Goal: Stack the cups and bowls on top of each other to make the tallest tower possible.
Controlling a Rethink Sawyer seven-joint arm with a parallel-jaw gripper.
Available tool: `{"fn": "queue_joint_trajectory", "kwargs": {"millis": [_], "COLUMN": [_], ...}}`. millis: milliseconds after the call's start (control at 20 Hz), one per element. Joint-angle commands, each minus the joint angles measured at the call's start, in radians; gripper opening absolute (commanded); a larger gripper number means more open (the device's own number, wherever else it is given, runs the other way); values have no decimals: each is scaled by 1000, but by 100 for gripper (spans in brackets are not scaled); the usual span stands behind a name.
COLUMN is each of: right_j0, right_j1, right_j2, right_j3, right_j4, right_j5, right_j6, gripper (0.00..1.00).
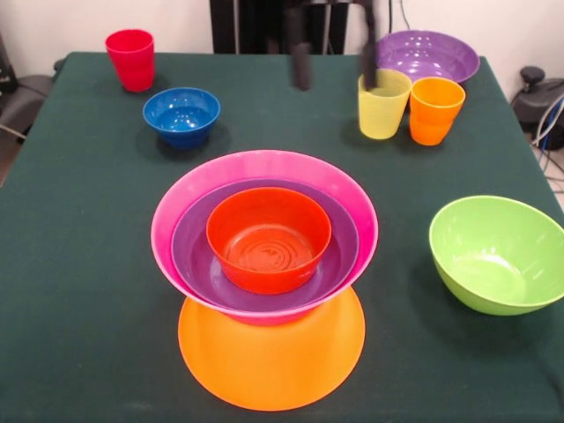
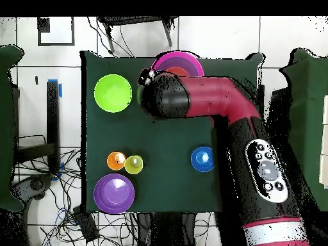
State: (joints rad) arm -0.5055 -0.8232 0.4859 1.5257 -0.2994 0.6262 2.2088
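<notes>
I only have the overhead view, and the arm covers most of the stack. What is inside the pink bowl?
Observer: A purple bowl sits in the pink bowl, and a red-orange bowl sits in that. All three are open side up.
Operator: What is underneath the pink one?
Observer: An upturned orange bowl.
Operator: One cup seems to be missing.
Observer: The red cup stands upright beyond the blue bowl, apart from it.

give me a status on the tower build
Tool open, empty, high above table. Tower: upturned orange base, pink, purple, red-orange bowls nested. Lime green bowl, small blue bowl still loose.
</notes>
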Motion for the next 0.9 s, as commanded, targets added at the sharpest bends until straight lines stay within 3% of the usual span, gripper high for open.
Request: {"fn": "queue_joint_trajectory", "kwargs": {"millis": [50, 200, 450, 900], "right_j0": [131, 191, 226, 297], "right_j1": [48, 86, 156, 272], "right_j2": [-172, -235, -295, -394], "right_j3": [127, 115, 88, 32], "right_j4": [29, 41, 55, 99], "right_j5": [-81, -149, -241, -299], "right_j6": [356, 423, 454, 491], "gripper": [100, 100, 100, 100]}}
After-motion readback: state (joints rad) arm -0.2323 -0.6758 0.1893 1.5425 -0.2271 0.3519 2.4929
